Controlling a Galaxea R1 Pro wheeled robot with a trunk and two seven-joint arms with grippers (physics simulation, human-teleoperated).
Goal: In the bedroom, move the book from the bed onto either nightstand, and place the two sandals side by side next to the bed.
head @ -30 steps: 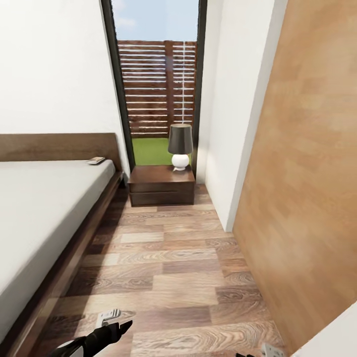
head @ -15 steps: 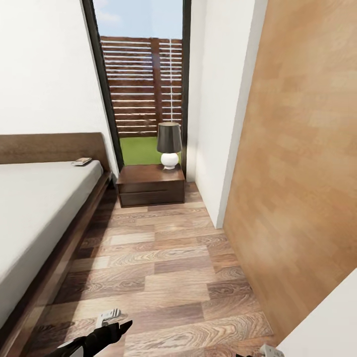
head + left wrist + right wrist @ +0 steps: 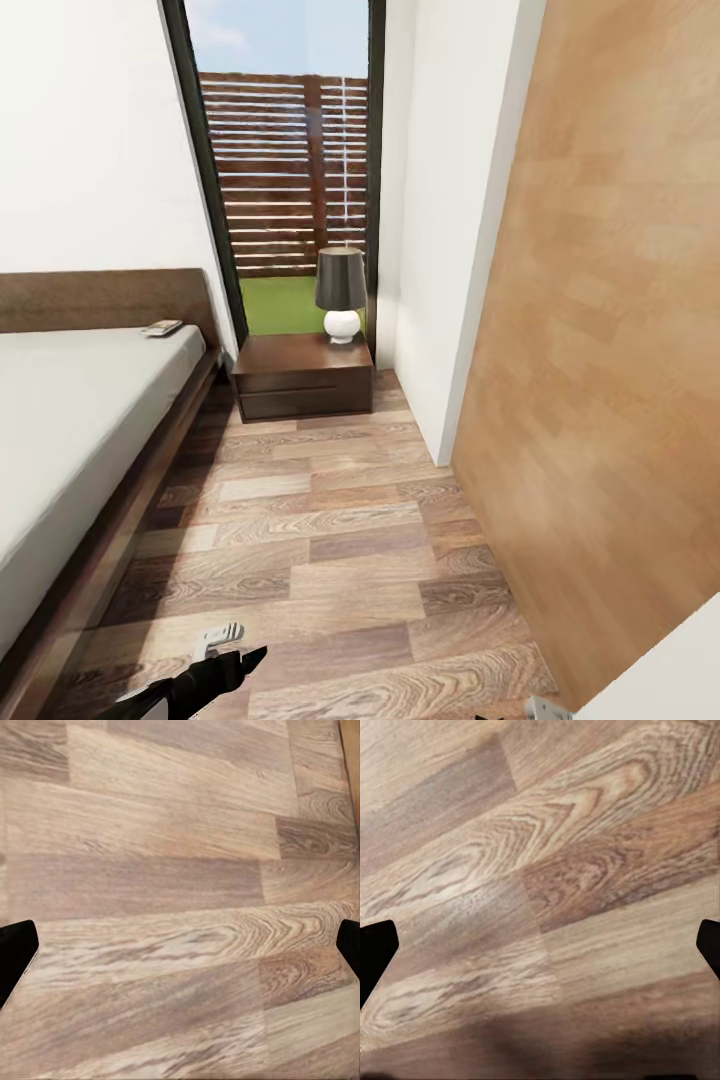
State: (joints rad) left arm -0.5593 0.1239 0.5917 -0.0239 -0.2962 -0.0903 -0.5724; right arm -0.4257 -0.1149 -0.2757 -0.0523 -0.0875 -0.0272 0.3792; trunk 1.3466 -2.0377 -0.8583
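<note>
The bed [image 3: 70, 420] runs along the left, with a pale mattress on a dark wood frame. The book [image 3: 161, 327] lies flat on the mattress corner by the headboard, small and far off. A dark nightstand [image 3: 303, 375] stands past the bed under the window. My left gripper [image 3: 238, 655] hangs low over the floor at the near edge, and in the left wrist view the left gripper [image 3: 180, 945] is open over bare planks. The right gripper [image 3: 540, 945] is open too, with only floor between its fingers. The blue sandals are out of view.
A black-shaded lamp [image 3: 341, 295] with a white base stands on the nightstand. A tall wooden panel [image 3: 610, 380] and a white wall corner [image 3: 440, 300] close the right side. A plank-floor aisle [image 3: 320, 540] runs between the bed and the panel.
The whole picture has slid left and the nightstand looks slightly nearer, so the camera has moved. Both arms keep their places in the view.
</note>
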